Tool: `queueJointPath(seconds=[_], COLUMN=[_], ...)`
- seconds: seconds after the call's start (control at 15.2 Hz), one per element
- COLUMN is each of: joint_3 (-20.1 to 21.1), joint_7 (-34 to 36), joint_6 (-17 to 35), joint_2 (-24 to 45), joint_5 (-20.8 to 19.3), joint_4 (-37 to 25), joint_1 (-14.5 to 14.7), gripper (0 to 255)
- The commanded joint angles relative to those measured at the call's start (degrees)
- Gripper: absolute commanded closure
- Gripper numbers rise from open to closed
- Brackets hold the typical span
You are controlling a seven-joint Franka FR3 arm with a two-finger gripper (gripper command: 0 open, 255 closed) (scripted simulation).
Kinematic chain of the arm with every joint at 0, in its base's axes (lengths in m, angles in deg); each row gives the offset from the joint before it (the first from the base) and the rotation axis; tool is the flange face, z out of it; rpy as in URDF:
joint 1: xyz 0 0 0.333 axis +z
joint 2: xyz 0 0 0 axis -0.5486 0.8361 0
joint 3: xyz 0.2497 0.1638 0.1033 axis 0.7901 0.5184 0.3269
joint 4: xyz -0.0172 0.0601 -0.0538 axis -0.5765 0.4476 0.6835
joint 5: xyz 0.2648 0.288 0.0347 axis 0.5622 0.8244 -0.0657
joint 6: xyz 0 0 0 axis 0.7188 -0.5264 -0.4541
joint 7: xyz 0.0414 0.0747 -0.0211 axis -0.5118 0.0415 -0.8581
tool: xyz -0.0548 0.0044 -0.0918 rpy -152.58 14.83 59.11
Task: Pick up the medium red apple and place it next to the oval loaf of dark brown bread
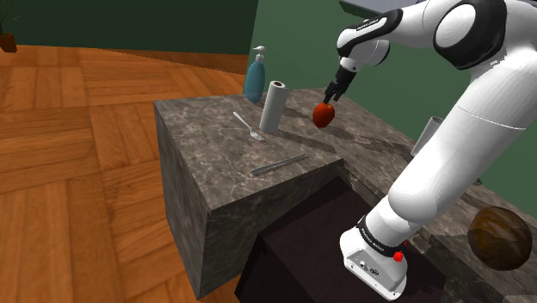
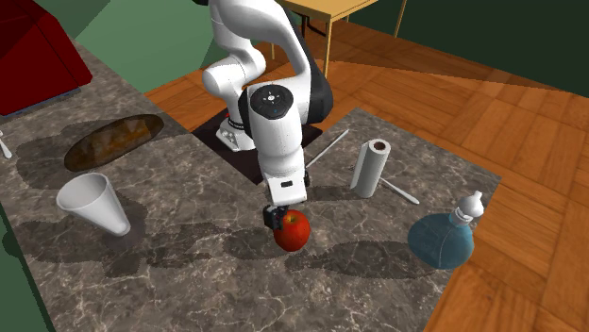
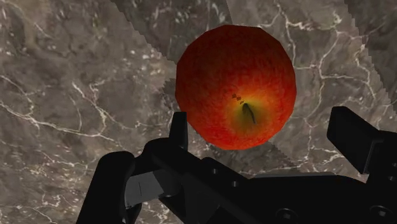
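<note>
A red apple [image 1: 324, 114] [image 2: 294, 229] [image 3: 235, 86] with a yellowish patch round its stalk rests on the marble counter [image 2: 189, 273], its shadow on the stone beneath. My black gripper [image 1: 330, 96] [image 2: 277, 217] [image 3: 261, 127] is open at the apple near its top, and most of the fruit sticks out past the fingertips [image 3: 179, 127]. The oval dark brown loaf [image 2: 113, 140] [image 1: 499, 238] lies far from the apple, toward the second exterior view's upper left, left of the arm.
A white cup [image 2: 94, 203] is between apple and loaf. A paper towel roll [image 2: 370, 167], a fork [image 2: 401, 193], a knife [image 2: 326, 149] and a blue soap bottle [image 2: 444, 236] occupy the counter's other end. A dark red object [image 2: 33, 52] sits behind the loaf.
</note>
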Motion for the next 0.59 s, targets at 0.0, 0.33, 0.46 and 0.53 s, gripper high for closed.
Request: queueJointPath(seconds=[0.0,0.33,0.46,0.53], joint_3=[0.02,0.02,0.02,0.02], joint_7=[-0.04,-0.04,-0.04,-0.04], joint_6=[0.17,0.17,0.16,0.16], joint_2=[0.11,0.11,0.11,0.11], joint_5=[0.08,0.08,0.08,0.08], joint_4=[0.05,0.05,0.05,0.05], joint_1=[0.0,0.0,0.0,0.0], gripper=[0,255,255,255])
